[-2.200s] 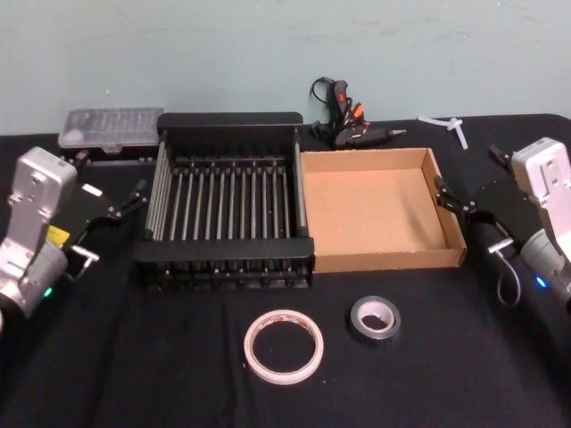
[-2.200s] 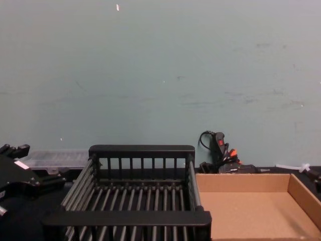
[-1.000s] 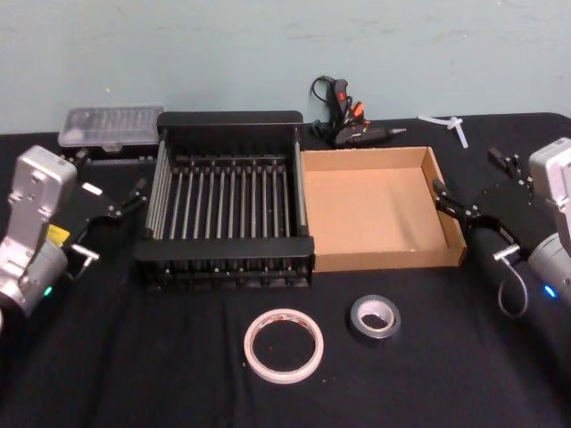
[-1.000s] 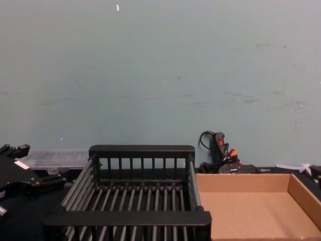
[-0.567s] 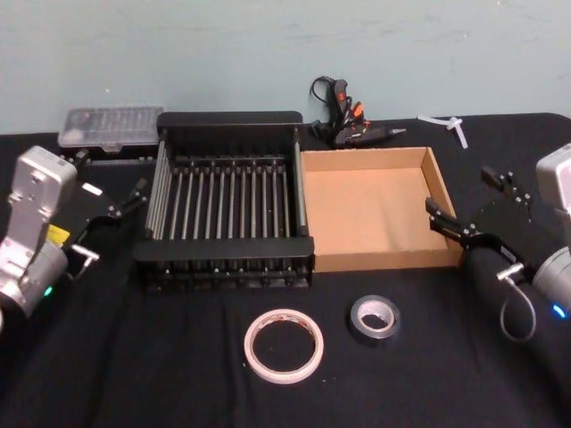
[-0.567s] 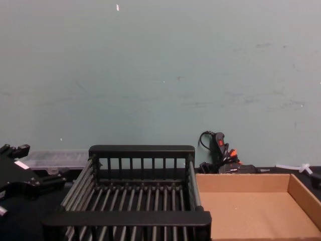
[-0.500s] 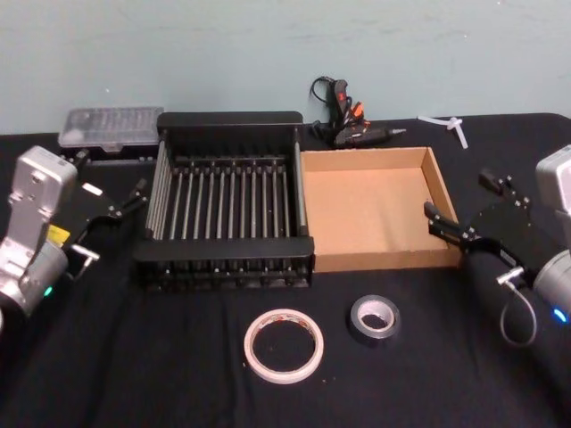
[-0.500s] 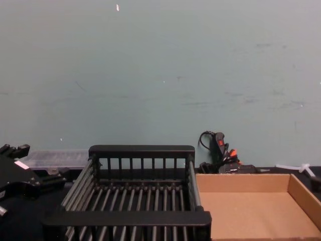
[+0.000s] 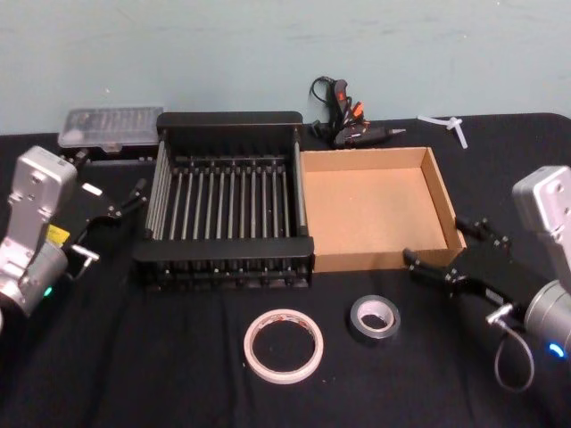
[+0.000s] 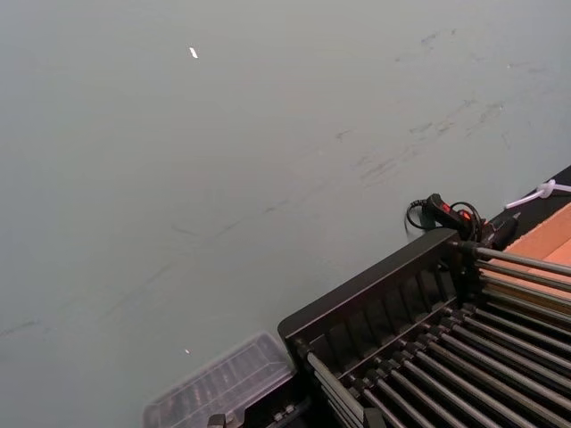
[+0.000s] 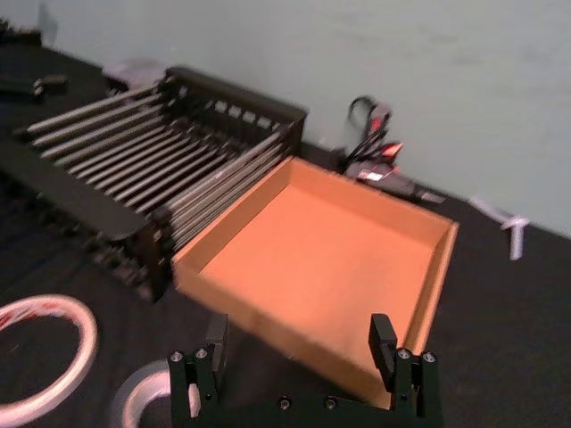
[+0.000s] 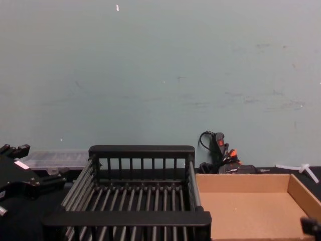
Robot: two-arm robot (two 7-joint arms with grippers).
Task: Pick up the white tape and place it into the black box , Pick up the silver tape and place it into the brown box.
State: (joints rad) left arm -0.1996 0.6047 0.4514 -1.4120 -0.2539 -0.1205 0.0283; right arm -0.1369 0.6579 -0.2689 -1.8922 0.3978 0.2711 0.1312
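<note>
My right gripper [image 9: 446, 251] hung with its fingers spread apart, holding nothing, just off the near right corner of the brown box [image 9: 442, 192] and a little right of the silver tape [image 9: 375, 319]. The white tape [image 9: 284, 345] lay flat beside that roll (both on the black cloth, in front of the boxes). The black box [image 9: 230, 120] stood left of the brown one, touching it. My left gripper [image 9: 125, 203] sat parked left of the crate, fingers parted.
</note>
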